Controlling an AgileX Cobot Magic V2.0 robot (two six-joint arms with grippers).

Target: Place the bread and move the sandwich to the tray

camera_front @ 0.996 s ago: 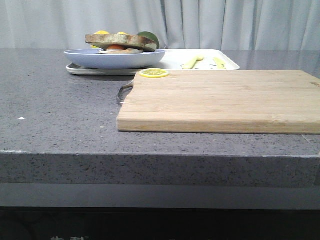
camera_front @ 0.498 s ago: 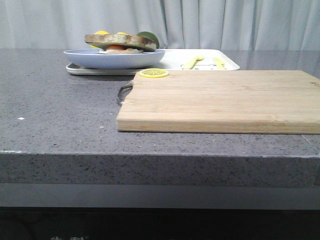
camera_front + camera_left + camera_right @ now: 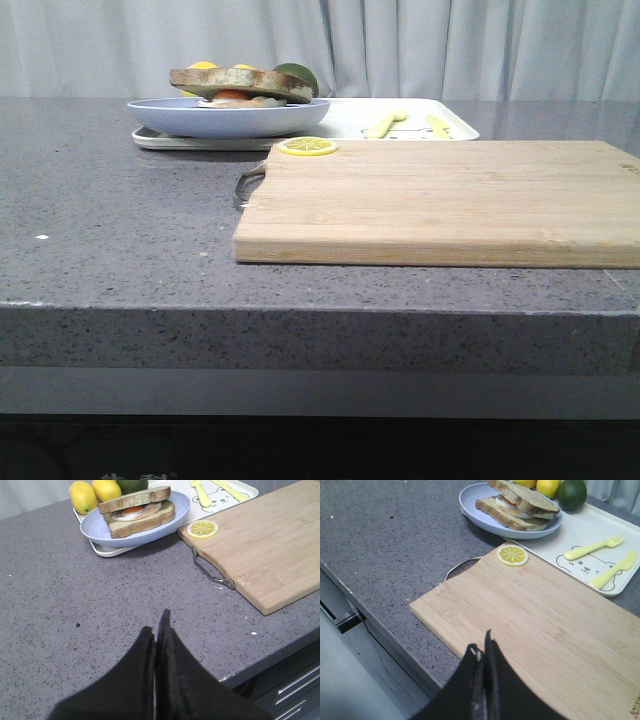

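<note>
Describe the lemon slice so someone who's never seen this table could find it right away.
Find the light wooden cutting board on the grey stone counter. At its corner by the metal handle, nearest the pale blue plate, lies a thin round yellow lemon slice. Unlike the whole lemons behind the plate, it is flat, showing segments.

Matte black tapered end effector (image 3: 159, 630) fingers (image 3: 492, 655)

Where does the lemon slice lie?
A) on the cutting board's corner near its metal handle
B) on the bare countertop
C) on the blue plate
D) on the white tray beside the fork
A: the lemon slice sits on the cutting board, by its metal handle.
</note>
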